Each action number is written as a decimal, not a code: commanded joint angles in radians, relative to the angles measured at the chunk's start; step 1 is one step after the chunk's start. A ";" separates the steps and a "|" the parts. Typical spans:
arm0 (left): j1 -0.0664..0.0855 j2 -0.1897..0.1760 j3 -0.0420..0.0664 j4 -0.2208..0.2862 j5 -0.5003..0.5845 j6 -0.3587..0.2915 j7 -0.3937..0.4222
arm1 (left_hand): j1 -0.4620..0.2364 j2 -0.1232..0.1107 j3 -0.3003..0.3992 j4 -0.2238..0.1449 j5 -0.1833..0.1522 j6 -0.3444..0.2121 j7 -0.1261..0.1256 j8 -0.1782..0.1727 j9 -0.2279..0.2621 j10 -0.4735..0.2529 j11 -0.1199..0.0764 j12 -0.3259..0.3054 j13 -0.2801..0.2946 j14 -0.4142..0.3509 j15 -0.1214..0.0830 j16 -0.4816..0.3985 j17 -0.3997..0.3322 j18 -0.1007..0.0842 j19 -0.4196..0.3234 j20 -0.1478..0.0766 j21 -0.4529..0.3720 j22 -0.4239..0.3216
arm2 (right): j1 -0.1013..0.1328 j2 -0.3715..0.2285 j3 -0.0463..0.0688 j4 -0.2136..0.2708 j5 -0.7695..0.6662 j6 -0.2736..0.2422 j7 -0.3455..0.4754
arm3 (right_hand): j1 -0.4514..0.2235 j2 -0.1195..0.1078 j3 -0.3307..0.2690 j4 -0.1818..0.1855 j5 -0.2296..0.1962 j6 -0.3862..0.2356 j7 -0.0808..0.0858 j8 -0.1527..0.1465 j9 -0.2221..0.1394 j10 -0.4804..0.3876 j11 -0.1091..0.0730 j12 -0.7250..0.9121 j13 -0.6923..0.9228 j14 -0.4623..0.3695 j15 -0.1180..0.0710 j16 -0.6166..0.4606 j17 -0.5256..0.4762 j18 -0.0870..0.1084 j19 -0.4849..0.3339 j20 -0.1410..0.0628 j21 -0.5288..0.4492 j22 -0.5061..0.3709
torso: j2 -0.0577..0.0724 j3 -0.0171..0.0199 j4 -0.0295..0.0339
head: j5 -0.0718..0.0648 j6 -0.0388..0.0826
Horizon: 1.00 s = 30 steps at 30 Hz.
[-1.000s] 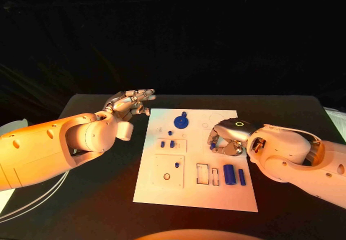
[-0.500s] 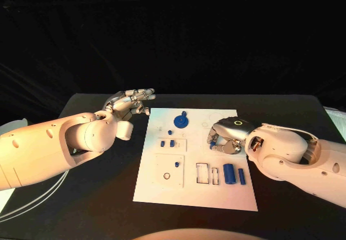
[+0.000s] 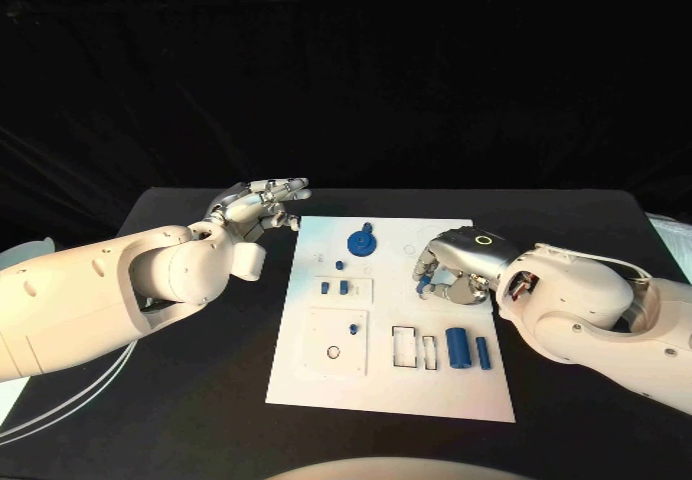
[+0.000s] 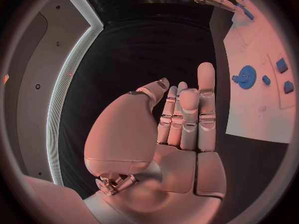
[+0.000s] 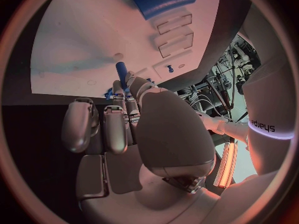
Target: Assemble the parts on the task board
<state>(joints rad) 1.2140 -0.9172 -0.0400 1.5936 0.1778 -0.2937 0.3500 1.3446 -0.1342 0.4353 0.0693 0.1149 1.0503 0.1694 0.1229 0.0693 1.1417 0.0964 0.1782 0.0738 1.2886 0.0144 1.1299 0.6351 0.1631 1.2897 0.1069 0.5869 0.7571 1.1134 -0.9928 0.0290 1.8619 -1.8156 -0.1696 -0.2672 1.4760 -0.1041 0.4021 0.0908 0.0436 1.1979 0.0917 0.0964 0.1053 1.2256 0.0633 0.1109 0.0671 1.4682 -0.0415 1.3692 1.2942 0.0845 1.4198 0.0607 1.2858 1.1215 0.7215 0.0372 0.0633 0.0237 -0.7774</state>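
A: Right robot hand (image 3: 450, 272) sits over the right edge of the task board (image 3: 389, 390), just right of the blue gear (image 3: 362, 241). Fingers closed round a small blue peg (image 5: 121, 70); the right wrist view shows the peg's tip standing out past the fingertips, pointing at the board.

B: Change against a second ago?

A: Slight. That robot hand has lifted and turned a little toward the gear; it was lower and nearer the board's middle row. The peg has only just come into the grip. I read it as carrying, not placing.

B: Left side?

A: Left robot hand (image 3: 264, 203) hovers off the board's upper left corner, over the black worktop (image 3: 173, 215). Fingers straight and side by side, nothing in them, so it counts as apart and idle. No shift there.

B: Rest of the board?

A: Gear sits at the top, unmoved. Below it, two small blue blocks (image 3: 335, 288) in a shallow recess. Lower right of the gear, a blue cylinder (image 3: 459, 348) and a slimmer blue bar (image 3: 482, 352) lie beside two empty rectangular slots (image 3: 415, 349). All as before.

B: Meaning for the job?

A: Early stage, I judge. One peg in transit, most parts still loose. Which hole the peg is bound for I cannot tell.
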 commanded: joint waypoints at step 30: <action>-0.002 0.010 0.000 0.003 0.003 0.024 0.004 | -0.005 0.001 -0.007 -0.002 -0.001 -0.004 0.002 0.004 -0.001 -0.006 0.002 0.006 -0.001 -0.008 -0.003 -0.004 -0.002 0.019 -0.001 0.002 -0.008 -0.002 | -0.103 0.250 -0.018 -0.004 0.091 -0.006 0.104 | 0.003 0.011 0.027 -0.019 0.011 -0.009 0.020 -0.016 0.004 0.027 -0.013 -0.028 -0.001 0.055 0.010 0.008 0.001 0.005 0.001 0.007 0.005 0.000 | 0.002 -0.0009 0.0008 | 0.037 -0.018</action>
<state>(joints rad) 1.2117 -0.9081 -0.0402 1.5934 0.1778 -0.2895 0.3490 1.3446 -0.1342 0.4326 0.0665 0.1149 1.0503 0.1694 0.1229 0.0693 1.1417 0.0964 0.1782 0.0739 1.2850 0.0107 1.1299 0.6352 0.1632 1.2897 0.1069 0.5829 0.7563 1.0121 -0.7461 0.0108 1.8631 -1.7275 -0.2100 -0.1836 1.4798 -0.1028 0.4240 0.0717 0.0473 1.1903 0.1069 0.0842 0.1078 1.2298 0.0666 0.0858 0.0672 1.4644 -0.0376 1.3730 1.2964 0.0845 1.4197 0.0608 1.2897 1.1225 0.7236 0.0352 0.0645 0.0595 -0.7945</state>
